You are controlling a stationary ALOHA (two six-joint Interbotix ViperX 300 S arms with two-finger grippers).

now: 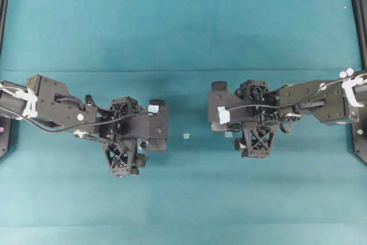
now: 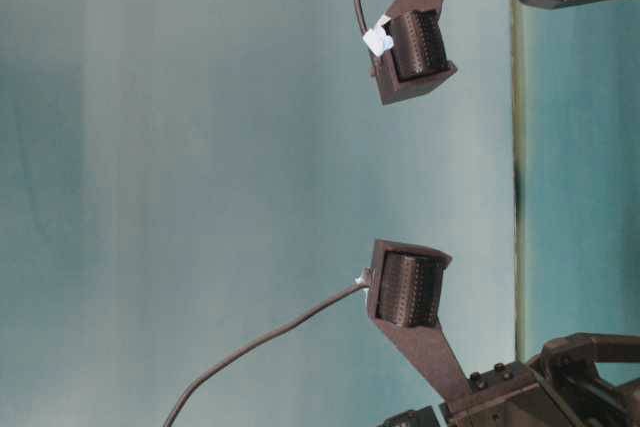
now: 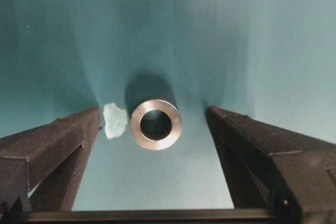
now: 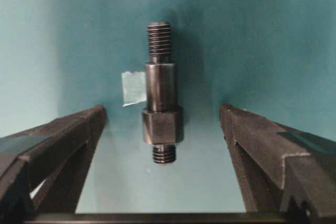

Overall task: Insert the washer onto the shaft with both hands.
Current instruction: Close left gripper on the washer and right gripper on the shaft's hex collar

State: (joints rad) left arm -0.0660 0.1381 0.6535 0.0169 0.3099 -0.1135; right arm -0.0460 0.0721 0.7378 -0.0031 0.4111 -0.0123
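The washer [image 3: 156, 124], a thick silver ring with a dark hole, lies flat on the teal mat. My left gripper [image 3: 153, 112] is open, and its black fingers [image 3: 58, 145] stand apart on either side of the ring without touching it. The shaft [image 4: 163, 93], dark, stepped and threaded at both ends, lies on the mat. Around its hexagonal collar my right gripper [image 4: 163, 108] is open, with gaps on both sides. Overhead, the left gripper [image 1: 129, 136] and the right gripper [image 1: 255, 117] hang low, facing each other. Two finger pads [image 2: 415, 47] show in the table-level view.
A pale blue tape bit [image 3: 114, 120] lies just left of the washer, another tape bit [image 4: 134, 87] beside the shaft, and a third tape bit [image 1: 186, 135] on the mat between the arms. Black frame rails [image 1: 360, 27] border the teal mat [image 1: 183, 32] at both sides.
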